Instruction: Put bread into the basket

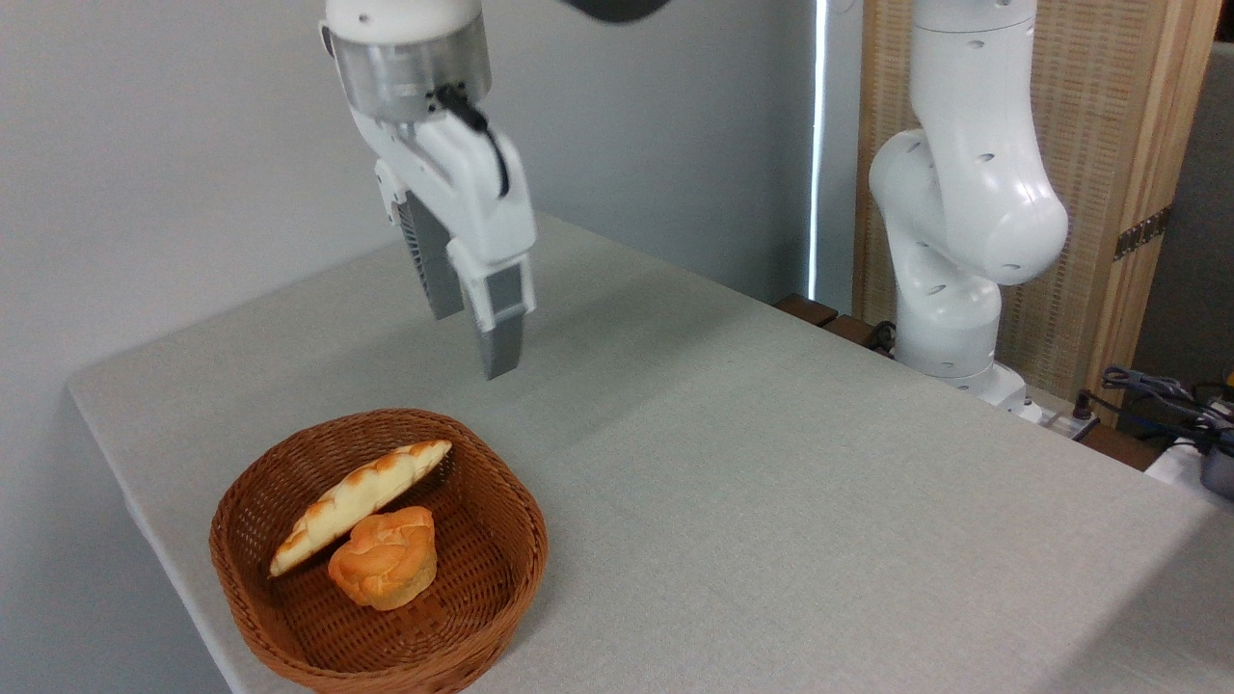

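Observation:
The long leaf-shaped bread [352, 501] lies inside the brown wicker basket [501, 540], tilted on its edge and leaning against the basket's far wall, its golden braided top facing up and back. A small round orange bun [386, 557] rests in the basket right in front of it, touching it. My gripper [474, 342] hangs in the air above and behind the basket's far rim, open, with nothing between its two grey fingers.
The basket sits near the front left corner of the grey cloth-covered table [771, 463]. The arm's white base [954, 289] stands at the table's far right edge, with cables [1157, 395] and a wooden screen [1109, 145] behind it.

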### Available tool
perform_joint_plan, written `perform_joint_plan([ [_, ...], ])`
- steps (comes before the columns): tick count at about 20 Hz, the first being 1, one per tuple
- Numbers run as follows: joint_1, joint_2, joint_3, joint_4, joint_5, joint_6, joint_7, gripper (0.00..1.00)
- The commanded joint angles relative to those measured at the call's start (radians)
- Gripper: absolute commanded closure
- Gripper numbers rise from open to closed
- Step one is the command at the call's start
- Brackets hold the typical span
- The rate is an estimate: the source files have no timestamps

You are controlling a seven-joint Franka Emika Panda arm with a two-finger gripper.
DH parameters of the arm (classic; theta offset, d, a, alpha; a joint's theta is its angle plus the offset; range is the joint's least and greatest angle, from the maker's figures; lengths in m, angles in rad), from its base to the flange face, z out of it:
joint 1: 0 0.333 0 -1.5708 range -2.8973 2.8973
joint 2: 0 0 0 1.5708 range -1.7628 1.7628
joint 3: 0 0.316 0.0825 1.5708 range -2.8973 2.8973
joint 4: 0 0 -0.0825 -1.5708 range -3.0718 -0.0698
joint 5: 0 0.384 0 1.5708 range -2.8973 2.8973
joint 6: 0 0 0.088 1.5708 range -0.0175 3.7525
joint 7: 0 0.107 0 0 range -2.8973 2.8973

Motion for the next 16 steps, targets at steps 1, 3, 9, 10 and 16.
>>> perform_joint_plan([
  [1, 0.095, 0.017, -0.134, 0.052, 0.181, -0.051, -0.23, 0.0],
  [3, 0.126, 0.018, -0.22, 0.051, 0.252, -0.051, -0.267, 0.0],
  [9, 0.13, 0.017, -0.224, 0.051, 0.263, -0.008, -0.265, 0.0],
  [10, 0.13, 0.017, -0.222, 0.051, 0.263, 0.001, -0.263, 0.0],
  [16, 0.183, -0.031, -0.241, 0.004, 0.255, 0.035, -0.26, 0.0],
])
